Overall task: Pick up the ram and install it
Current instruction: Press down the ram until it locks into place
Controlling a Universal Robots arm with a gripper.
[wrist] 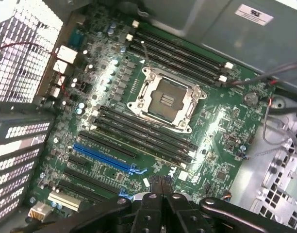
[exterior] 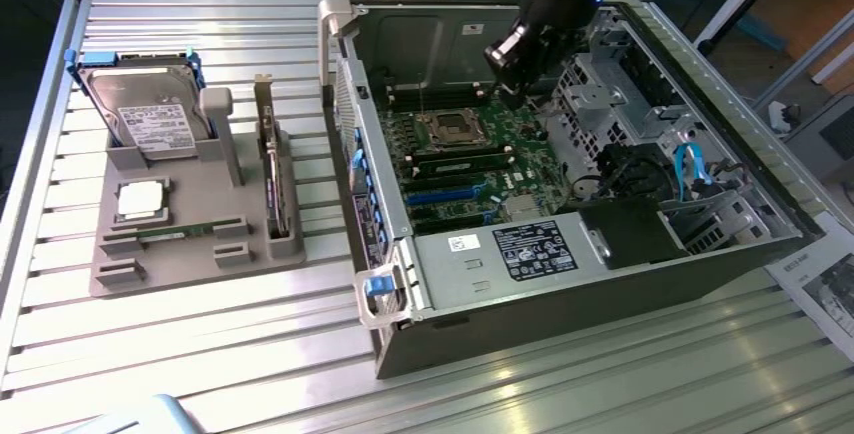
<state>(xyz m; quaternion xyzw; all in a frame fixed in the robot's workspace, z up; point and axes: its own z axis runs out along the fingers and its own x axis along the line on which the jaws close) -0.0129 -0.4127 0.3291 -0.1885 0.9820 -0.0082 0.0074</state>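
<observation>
Metal slatted table point(exterior: 200, 354) carries everything. On the exterior view's right lies an open computer case point(exterior: 721, 204), side panel off, green motherboard point(exterior: 467, 169) exposed. On the exterior view's left, a grey parts holder point(exterior: 187, 239) with a hard drive point(exterior: 147, 119) upright at the back, a square silver processor point(exterior: 140, 199) in its recess, and a dark upright card point(exterior: 274, 189) along its edge.

Arm hangs over the case interior, above the board near the empty CPU socket point(wrist: 163, 99).

Gripper point(wrist: 161, 187) closed, fingers pressed together with nothing between them.

The ram point(wrist: 139, 143): a thin green stick appears seated in one of the long black memory slots point(wrist: 177, 53) just beside the socket, on the side toward the blue expansion slot point(wrist: 107, 156); the other memory slots look empty. Judging from this, the stick is already in place and the closed fingers sit a little above it.

To do this step well: press down evenly along the stick's length, vertical with no tilt, until both end latches close. Whether the latches are fully shut cannot be told here. Keep clear of the socket's bare contacts.
</observation>
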